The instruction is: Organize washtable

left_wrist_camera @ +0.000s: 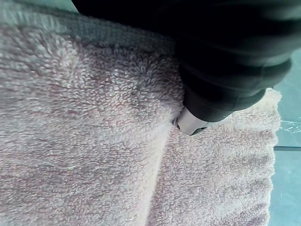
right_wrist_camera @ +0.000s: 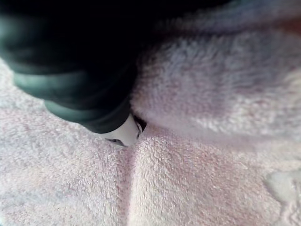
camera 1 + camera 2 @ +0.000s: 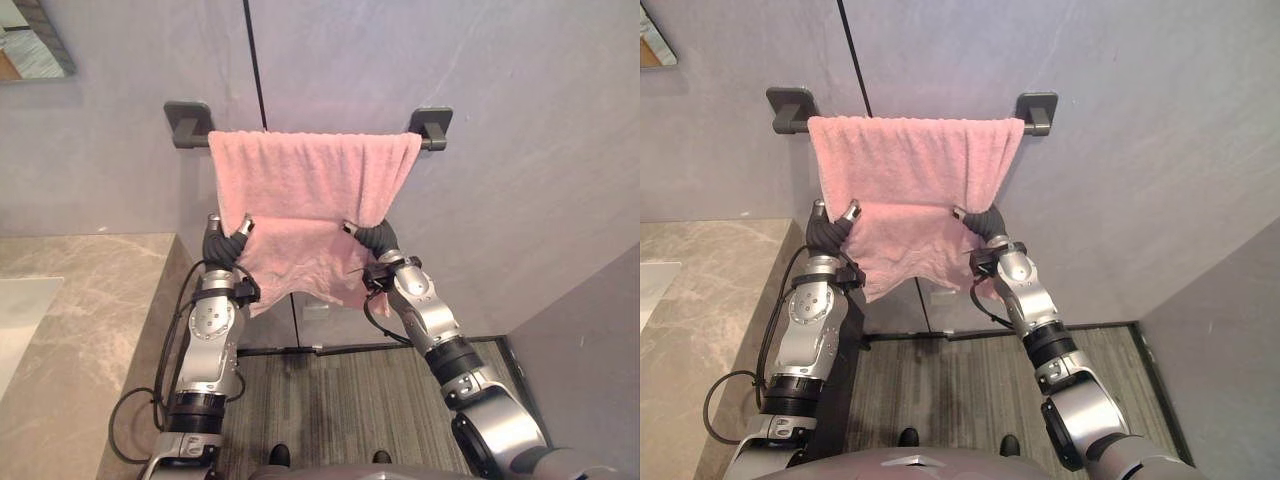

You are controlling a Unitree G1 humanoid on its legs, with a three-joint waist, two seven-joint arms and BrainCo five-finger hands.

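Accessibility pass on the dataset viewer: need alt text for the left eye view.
A pink towel hangs over a dark wall-mounted towel bar, with the left robot hand and the right robot hand up at its lower half, one near each side edge. A beige marble counter runs along the left, against a grey wall.

No legible text, label, brand, number or sign found. Checked pink towel, rail bracket, grey wall, marble counter: nothing readable.
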